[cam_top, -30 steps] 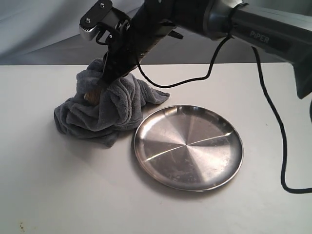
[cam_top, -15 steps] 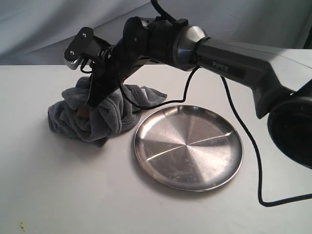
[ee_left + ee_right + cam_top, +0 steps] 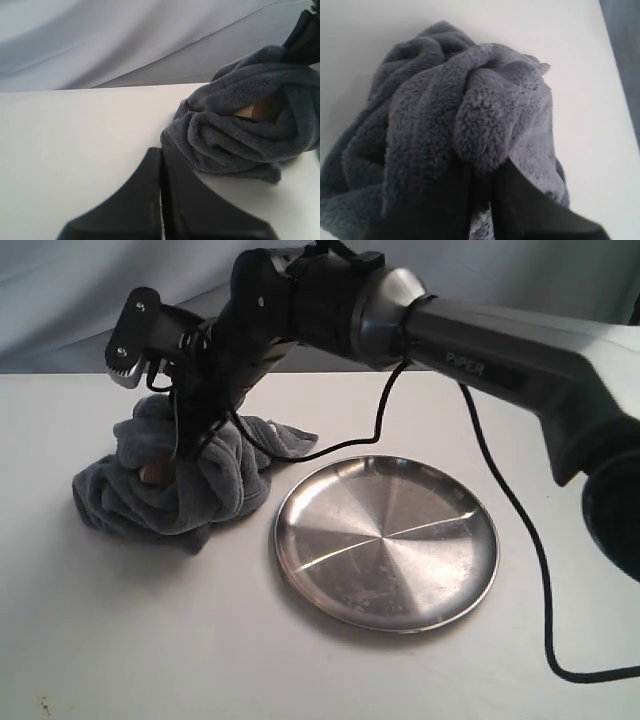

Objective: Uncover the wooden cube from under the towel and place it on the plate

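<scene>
The dark grey towel [image 3: 170,495] lies bunched on the white table, left of the steel plate [image 3: 385,540]. My right gripper [image 3: 190,445] reaches across from the right and is shut on a fold at the top of the towel [image 3: 445,100], the fleece pinched between its fingers [image 3: 482,172]. A small tan patch of the wooden cube [image 3: 155,472] peeks out between the folds; the rest is hidden. The left wrist view also shows that patch of cube [image 3: 260,107] inside the towel [image 3: 240,135]. My left gripper [image 3: 160,150] is shut and empty, held well above the table away from the towel.
The right arm's black cable [image 3: 520,540] hangs past the plate's far side and trails onto the table at the right. A grey cloth backdrop [image 3: 80,300] rises behind the table's far edge.
My right gripper has moved left with the towel in its grip, dragging the bundle away from the plate. The tan patch moved left with it. The plate stayed put.
</scene>
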